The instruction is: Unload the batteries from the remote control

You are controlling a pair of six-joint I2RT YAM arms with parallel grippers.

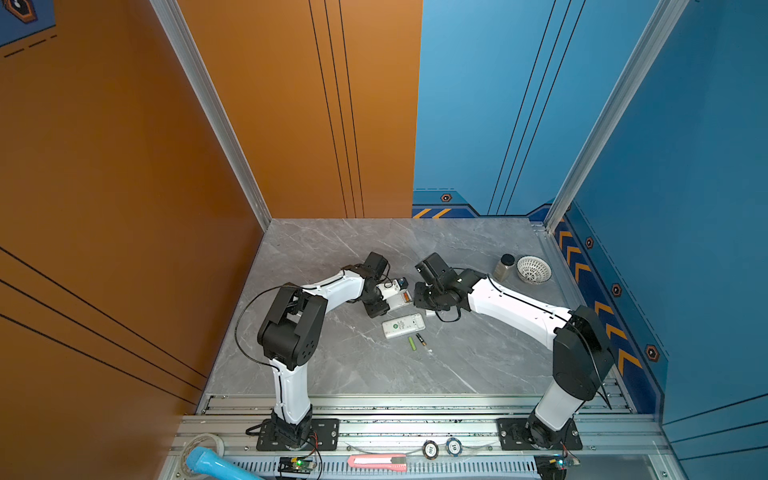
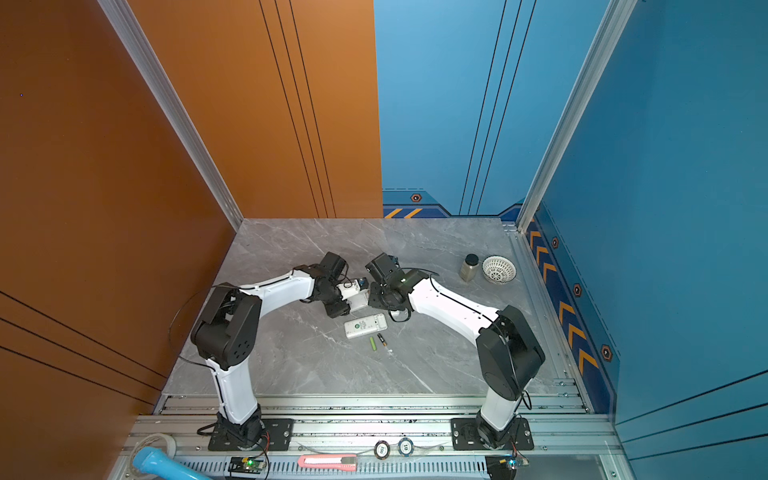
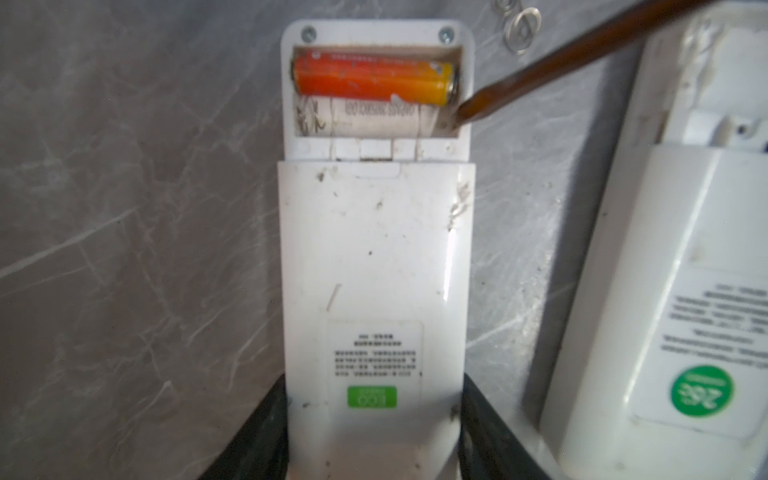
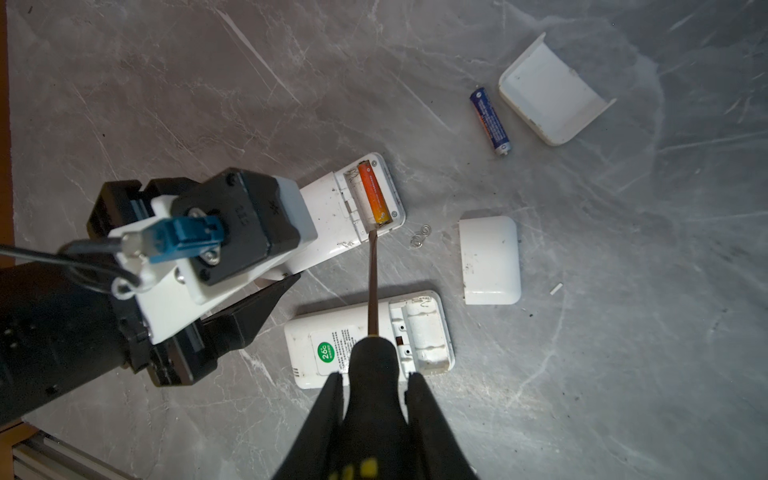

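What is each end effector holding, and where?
Left end effector: white remote, by the end opposite its open battery bay. Right end effector: screwdriver, by its black handle.

The remote control (image 3: 374, 257) is white, its label carrying a green rectangle; the red-orange battery (image 3: 370, 79) inside shades to yellow at one end. The screwdriver (image 4: 370, 365) has a brown shaft and a black handle flecked yellow. The table (image 1: 332, 249) is grey marble veined white. Elsewhere: a lime-green battery (image 1: 412, 343), a black battery (image 1: 421, 339) tipped gold, a dark blue battery (image 4: 490, 120).
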